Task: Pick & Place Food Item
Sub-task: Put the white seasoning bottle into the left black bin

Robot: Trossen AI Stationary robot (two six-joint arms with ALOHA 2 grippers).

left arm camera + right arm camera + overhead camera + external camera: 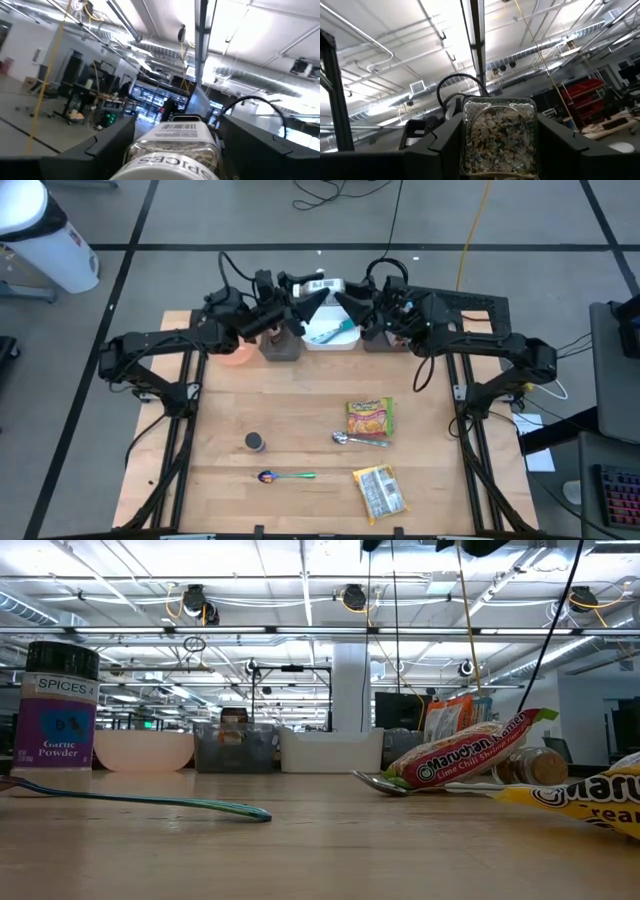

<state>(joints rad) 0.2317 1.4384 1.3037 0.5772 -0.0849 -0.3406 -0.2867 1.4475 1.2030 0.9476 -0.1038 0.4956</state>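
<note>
- Two grippers are raised above the table's [300, 420] far edge.
- Left gripper [172, 150] is open around a spice jar [172, 145].
- Right gripper [500, 150] is closed around a clear jar [500, 137] of seasoning.

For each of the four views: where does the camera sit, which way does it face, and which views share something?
High: overhead, straight down on table; both arms shown.
Low: table height, level across; garlic powder jar, noodle packet; no gripper shown.
Left wrist: faces ceiling; left gripper around spice jar.
Right wrist: faces ceiling; right gripper around clear tub.
Shared: high and low both show teal spoon.
</note>
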